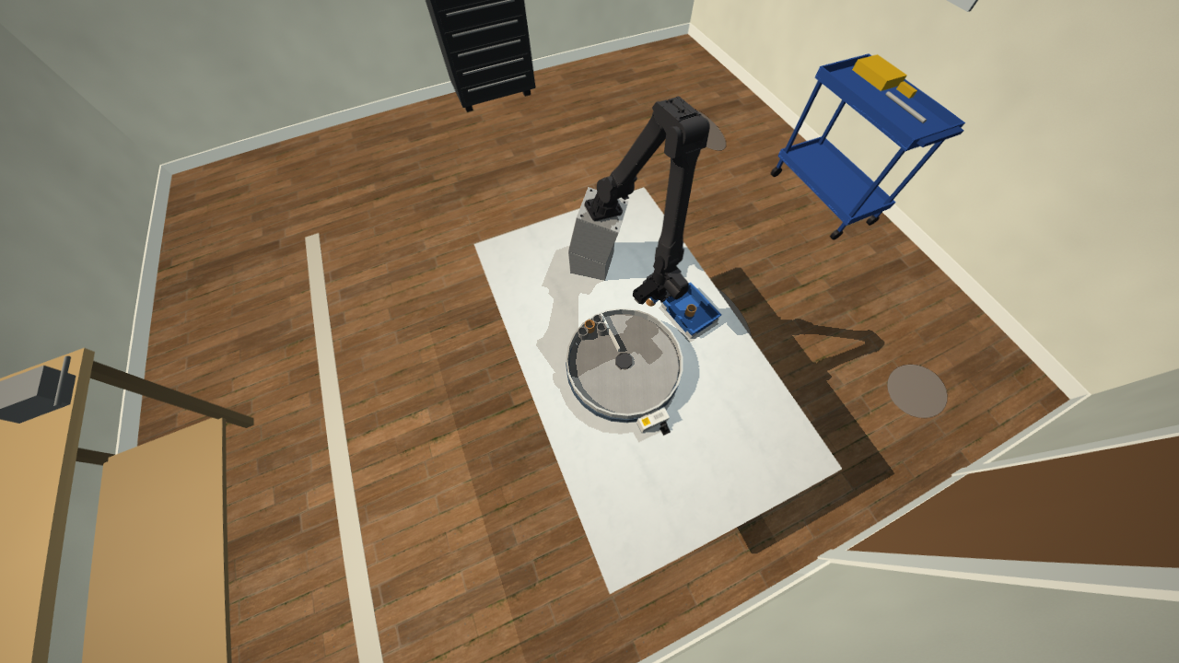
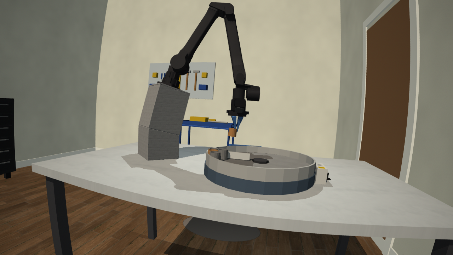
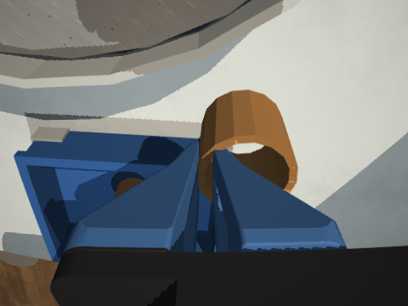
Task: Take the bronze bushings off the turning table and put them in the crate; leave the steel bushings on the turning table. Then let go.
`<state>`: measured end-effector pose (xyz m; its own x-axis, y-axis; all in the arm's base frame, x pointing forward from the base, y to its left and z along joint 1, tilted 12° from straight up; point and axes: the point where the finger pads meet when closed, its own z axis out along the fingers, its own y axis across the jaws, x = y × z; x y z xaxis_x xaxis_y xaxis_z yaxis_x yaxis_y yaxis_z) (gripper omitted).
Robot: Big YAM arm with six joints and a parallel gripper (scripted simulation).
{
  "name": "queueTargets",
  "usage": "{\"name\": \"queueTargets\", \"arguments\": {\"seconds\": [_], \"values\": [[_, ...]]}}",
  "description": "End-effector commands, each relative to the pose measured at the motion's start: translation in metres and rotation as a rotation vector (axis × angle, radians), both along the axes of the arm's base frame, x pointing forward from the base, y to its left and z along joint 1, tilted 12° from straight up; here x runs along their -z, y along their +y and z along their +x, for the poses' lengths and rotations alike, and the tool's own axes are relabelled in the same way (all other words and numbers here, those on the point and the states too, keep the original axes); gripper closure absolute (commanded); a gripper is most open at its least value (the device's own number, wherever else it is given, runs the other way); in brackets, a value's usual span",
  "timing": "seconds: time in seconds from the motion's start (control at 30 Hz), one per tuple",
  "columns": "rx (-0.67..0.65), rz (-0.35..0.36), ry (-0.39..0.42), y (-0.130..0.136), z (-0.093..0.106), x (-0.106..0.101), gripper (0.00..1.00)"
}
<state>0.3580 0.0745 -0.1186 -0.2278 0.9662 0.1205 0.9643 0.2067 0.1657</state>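
Note:
My gripper (image 1: 650, 298) (image 2: 236, 126) (image 3: 206, 154) is shut on a bronze bushing (image 2: 232, 132) (image 3: 250, 119), pinching its wall. It holds the bushing in the air over the table, just past the far rim of the turning table (image 1: 581, 389) (image 2: 259, 179) and beside the blue crate (image 1: 703, 328) (image 3: 39, 176). One bronze bushing (image 1: 691, 310) (image 3: 128, 184) lies in the crate. On the turning table's far left edge stand another bronze bushing (image 1: 589, 323) (image 2: 212, 151) and steel bushings (image 1: 602, 327) (image 2: 223, 154), close together.
The arm's grey pedestal (image 1: 591, 243) (image 2: 161, 123) stands behind the turning table. A white bar (image 1: 614, 333) (image 2: 239, 155) and a dark hub (image 1: 624, 360) sit on the disc. A small control box (image 1: 652, 423) (image 2: 321, 173) adjoins its near rim. A blue cart (image 1: 865, 140) stands by the wall.

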Motion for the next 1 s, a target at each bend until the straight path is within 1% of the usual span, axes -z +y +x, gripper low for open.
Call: {"name": "queueTargets", "arguments": {"seconds": [0.0,0.1,0.17,0.3,0.37,0.4,0.47,0.57,0.6,0.63,0.73,0.8,0.87,0.93,0.97], "values": [[0.050,0.019,-0.029,0.036,0.016,-0.019,1.00],[0.050,0.022,-0.029,0.066,0.016,-0.024,1.00],[0.050,0.015,-0.008,0.083,0.011,-0.019,1.00],[0.050,0.011,0.003,0.115,0.008,-0.020,1.00],[0.050,0.011,0.003,0.115,0.008,-0.020,1.00],[0.050,0.017,-0.007,0.123,0.011,-0.025,1.00],[0.050,0.012,0.002,0.134,0.008,-0.023,1.00],[0.050,0.013,0.001,0.149,0.009,-0.026,1.00],[0.050,0.018,-0.008,0.154,0.011,-0.031,1.00],[0.050,0.022,-0.014,0.158,0.012,-0.035,1.00],[0.050,0.019,-0.008,0.163,0.011,-0.032,1.00],[0.073,0.017,-0.005,0.156,0.016,-0.031,1.00],[0.073,0.010,0.006,0.153,0.009,-0.028,1.00],[0.073,0.010,0.006,0.153,0.009,-0.028,1.00],[0.052,0.012,0.005,0.161,0.005,-0.029,1.00]]}}
